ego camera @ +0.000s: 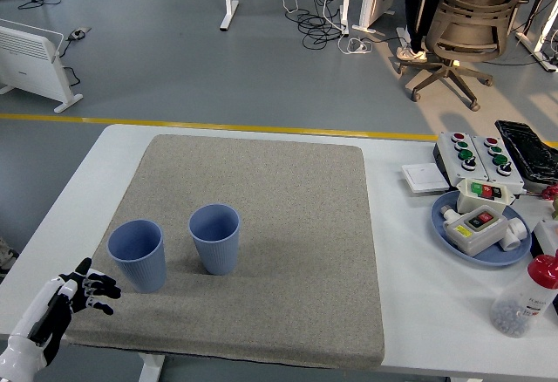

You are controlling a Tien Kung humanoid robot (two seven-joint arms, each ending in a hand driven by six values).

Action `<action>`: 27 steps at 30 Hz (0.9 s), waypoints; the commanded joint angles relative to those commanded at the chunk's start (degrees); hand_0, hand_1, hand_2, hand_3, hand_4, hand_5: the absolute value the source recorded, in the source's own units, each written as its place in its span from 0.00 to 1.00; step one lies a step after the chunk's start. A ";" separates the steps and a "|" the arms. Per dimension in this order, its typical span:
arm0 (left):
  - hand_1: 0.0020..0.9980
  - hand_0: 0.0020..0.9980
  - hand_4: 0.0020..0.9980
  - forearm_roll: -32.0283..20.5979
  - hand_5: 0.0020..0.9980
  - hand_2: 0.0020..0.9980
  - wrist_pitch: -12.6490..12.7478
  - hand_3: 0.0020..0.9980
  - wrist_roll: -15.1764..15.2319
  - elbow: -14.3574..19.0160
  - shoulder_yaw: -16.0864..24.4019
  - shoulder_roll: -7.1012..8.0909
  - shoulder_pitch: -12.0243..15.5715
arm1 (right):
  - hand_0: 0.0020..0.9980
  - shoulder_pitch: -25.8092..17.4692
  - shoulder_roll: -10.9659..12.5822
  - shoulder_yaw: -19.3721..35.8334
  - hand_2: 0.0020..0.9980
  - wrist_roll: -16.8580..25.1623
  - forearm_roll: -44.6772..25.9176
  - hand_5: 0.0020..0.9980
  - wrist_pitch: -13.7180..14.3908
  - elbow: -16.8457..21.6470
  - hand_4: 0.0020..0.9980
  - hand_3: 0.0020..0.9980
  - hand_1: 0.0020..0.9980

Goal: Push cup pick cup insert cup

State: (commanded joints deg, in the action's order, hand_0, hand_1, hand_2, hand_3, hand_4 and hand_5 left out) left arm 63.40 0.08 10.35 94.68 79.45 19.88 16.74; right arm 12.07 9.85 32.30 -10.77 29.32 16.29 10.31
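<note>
Two blue ribbed cups stand upright on a grey mat [279, 199]. The left cup [138, 255] is near the mat's left front; the right cup [215, 238] stands a short gap to its right and slightly farther back. My left hand [80, 293] comes in at the lower left corner, fingers spread and holding nothing, a little to the left of and below the left cup, not touching it. My right hand is not in view.
A blue plate [453, 234] with button boxes sits at the right, a grey button box [475, 155] and a black device [527, 148] behind it. A clear bottle with a red cap [526, 295] stands at the right front. A person sits in an office chair [466, 29] far back.
</note>
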 joint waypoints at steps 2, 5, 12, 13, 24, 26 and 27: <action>0.51 0.35 0.65 0.02 1.00 0.48 0.03 0.42 -0.01 0.00 -0.21 -0.01 -0.07 | 0.67 -0.01 0.00 0.03 0.63 -0.02 0.07 0.47 -0.01 0.00 0.15 0.58 0.62; 0.54 0.39 0.64 0.39 1.00 0.49 0.11 0.42 -0.20 -0.36 -2.00 -0.32 -0.94 | 0.67 -0.10 -0.04 0.29 0.63 -0.15 0.59 0.47 -0.04 0.00 0.15 0.58 0.62; 0.56 0.49 0.64 0.85 1.00 0.50 0.50 0.43 -0.35 -1.69 -4.36 -0.87 -3.07 | 0.67 -0.12 -0.07 -0.18 0.63 0.04 0.06 0.47 -0.02 0.00 0.14 0.58 0.62; 0.56 0.49 0.64 0.76 1.00 0.50 0.54 0.43 -0.33 -1.85 -4.55 -0.90 -3.36 | 0.67 -0.10 -0.07 -0.29 0.63 0.08 -0.11 0.47 -0.01 0.00 0.14 0.58 0.62; 0.57 0.56 0.64 0.26 1.00 0.51 1.11 0.44 -0.22 -5.52 -6.33 -1.62 -7.52 | 0.67 0.10 -0.14 -1.22 0.63 0.32 -1.44 0.47 0.00 0.00 0.14 0.58 0.62; 0.57 0.56 0.64 0.17 1.00 0.51 1.21 0.44 -0.19 -6.19 -6.48 -1.80 -7.93 | 0.67 0.10 -0.16 -1.19 0.63 0.28 -1.37 0.47 -0.02 0.00 0.14 0.58 0.62; 0.57 0.57 0.64 0.13 1.00 0.51 1.22 0.44 -0.20 -6.59 -6.63 -1.88 -8.15 | 0.67 0.10 -0.18 -1.23 0.63 0.27 -1.44 0.47 -0.02 0.00 0.14 0.58 0.62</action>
State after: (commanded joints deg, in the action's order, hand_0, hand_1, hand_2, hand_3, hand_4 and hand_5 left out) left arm 63.54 1.30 10.15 88.08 72.81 18.00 8.60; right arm 12.17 9.68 31.07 -10.50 27.87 16.27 10.31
